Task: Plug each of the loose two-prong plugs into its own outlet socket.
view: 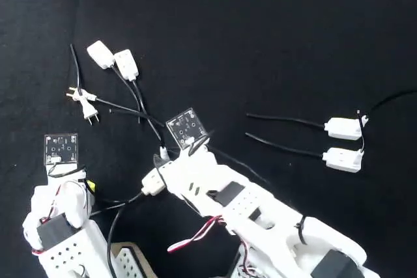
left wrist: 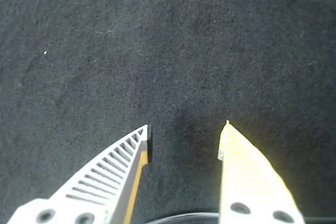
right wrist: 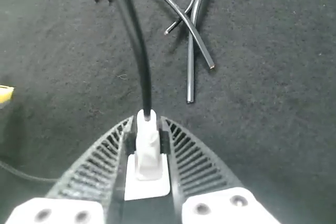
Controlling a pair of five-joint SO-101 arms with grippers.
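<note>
White plug (right wrist: 147, 156) pinched between right gripper (right wrist: 146, 121) fingers, cord running out past the tips, lower centre of high view. Left gripper (left wrist: 186, 127) spread, holding nothing, over black cloth (left wrist: 157, 51). Second plug (view: 83, 101) loose, upper left.

— That worktop (view: 273, 43) is black cloth: matt, a bit fuzzy, flecked with lint.
— The plug (right wrist: 147, 153) in the right end effector (right wrist: 147, 121) is smooth white plastic with a faint sheen. Its cable (right wrist: 137, 51) is glossy black.
— The left end effector (left wrist: 187, 127) has matt, ribbed plastic fingers (left wrist: 113, 171).
— The loose plug (view: 83, 99) at upper left shows metal prongs.
</note>
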